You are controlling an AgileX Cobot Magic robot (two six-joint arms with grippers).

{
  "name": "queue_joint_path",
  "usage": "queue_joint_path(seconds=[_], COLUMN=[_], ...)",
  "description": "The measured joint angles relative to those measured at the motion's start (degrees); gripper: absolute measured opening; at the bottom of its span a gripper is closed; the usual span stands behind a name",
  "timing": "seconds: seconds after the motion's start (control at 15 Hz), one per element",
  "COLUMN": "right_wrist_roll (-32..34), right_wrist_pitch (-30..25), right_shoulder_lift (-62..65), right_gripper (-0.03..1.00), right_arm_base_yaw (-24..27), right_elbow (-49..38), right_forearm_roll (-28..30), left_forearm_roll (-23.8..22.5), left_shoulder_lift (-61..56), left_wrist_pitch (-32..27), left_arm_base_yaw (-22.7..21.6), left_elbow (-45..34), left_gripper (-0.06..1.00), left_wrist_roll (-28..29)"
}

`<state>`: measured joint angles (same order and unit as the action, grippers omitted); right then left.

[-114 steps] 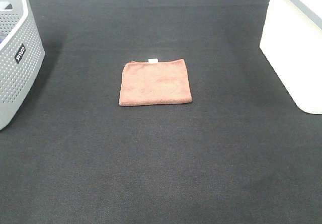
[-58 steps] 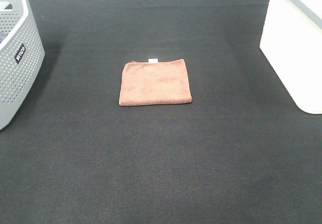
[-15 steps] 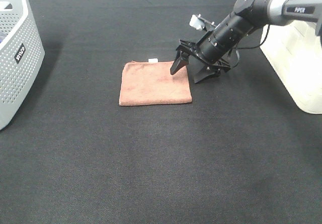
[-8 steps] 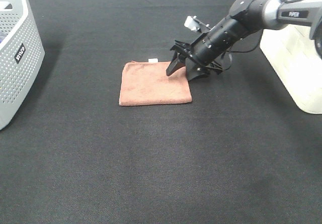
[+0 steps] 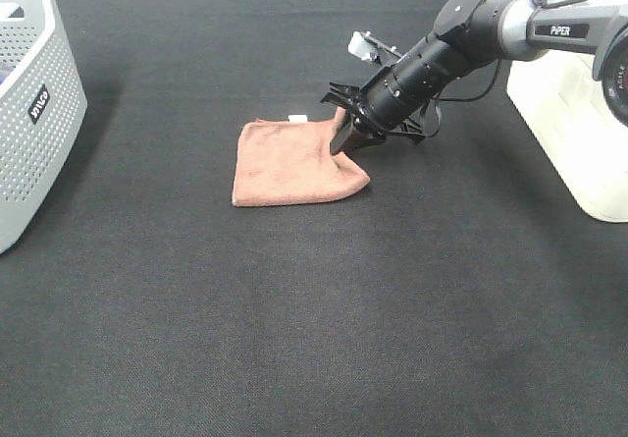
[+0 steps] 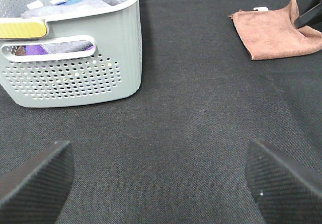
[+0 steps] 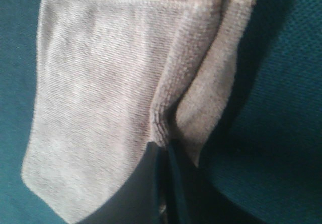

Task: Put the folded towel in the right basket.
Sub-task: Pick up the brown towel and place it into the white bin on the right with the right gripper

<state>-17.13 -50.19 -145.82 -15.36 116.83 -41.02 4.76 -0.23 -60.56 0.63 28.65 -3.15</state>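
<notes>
My right pincer (image 5: 349,140) clamped on the brown folded towel (image 5: 289,162).
I pinch its 3 o'clock edge up into a ridge; the rest lies flat on the black mat (image 5: 314,309). The white plastic basket (image 5: 574,113) stands well apart at 3 o'clock. My left pincer (image 6: 161,183) hangs, fingers apart.

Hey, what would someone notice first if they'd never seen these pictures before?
The right gripper, in the middle of the black mat, pinches the right edge of the brown towel, which bunches up there. A gray basket holding cloths stands at the far left, and a white basket at the far right.
</notes>
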Motion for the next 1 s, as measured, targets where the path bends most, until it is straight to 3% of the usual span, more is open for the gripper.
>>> queue_joint_path(seconds=[0.4,0.73,1.0], right_wrist_roll=[0.0,0.0,4.07], right_wrist_pitch=[-1.66,-9.0,-15.53], right_shoulder_lift=[8.37,18.56,25.84], right_gripper=[0.0,0.0,0.0], right_arm_base_yaw=[0.0,0.0,0.0], right_elbow=[0.52,0.57,3.09], right_forearm_roll=[2.81,5.96,18.16], left_forearm_roll=[0.0,0.0,0.0], left_shoulder_lift=[0.0,0.0,0.0], left_wrist_pitch=[0.0,0.0,0.0], left_arm_base_yaw=[0.0,0.0,0.0], left_elbow=[0.0,0.0,0.0], left_gripper=[0.87,0.87,0.87], left_wrist_roll=[0.0,0.0,0.0])
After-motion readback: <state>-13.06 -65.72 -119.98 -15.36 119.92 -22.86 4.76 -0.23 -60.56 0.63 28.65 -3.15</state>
